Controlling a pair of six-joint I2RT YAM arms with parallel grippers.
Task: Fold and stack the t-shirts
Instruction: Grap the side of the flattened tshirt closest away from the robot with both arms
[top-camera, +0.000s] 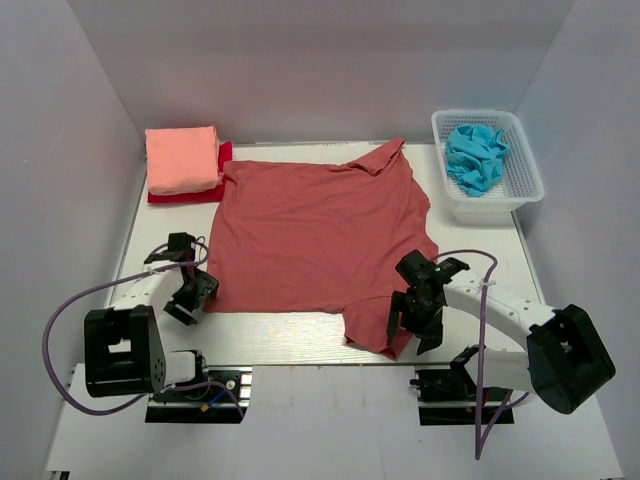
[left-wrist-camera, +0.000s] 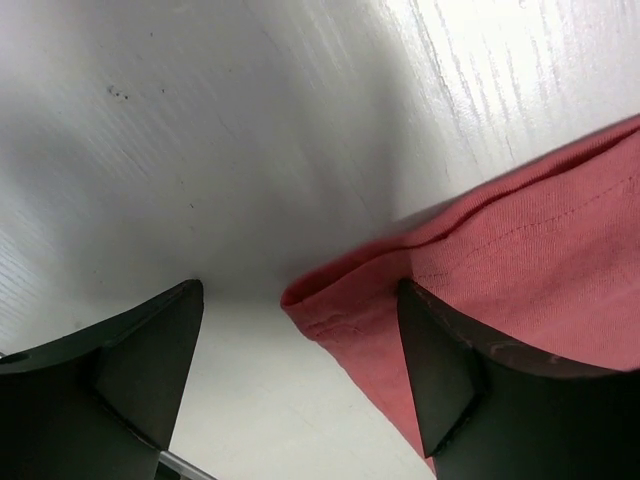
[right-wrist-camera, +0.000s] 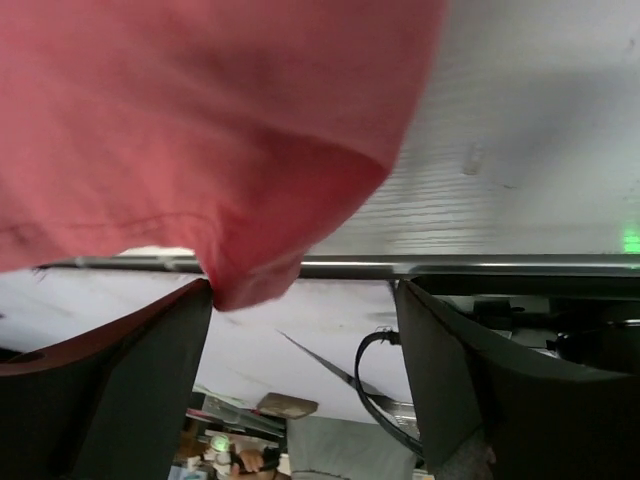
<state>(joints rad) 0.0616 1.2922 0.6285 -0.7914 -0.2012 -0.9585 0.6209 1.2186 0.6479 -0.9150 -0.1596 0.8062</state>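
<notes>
Brick-red tee (top-camera: 320, 230) lies flat mid-counter (top-camera: 300, 345), one near corner bunched and lapping the near edge. Looks laid out for the first fold. Salmon-pink tee (top-camera: 183, 158) sits folded on the bright red tee (top-camera: 226, 160) at the far-left corner: that's the stack. Left claw (left-wrist-camera: 298, 320) is wide open, straddling the near-left hem corner, one finger over the cloth, nothing pinched. Right claw (right-wrist-camera: 302, 300) is also wide, bunched corner hanging beside one finger, not gripped.
</notes>
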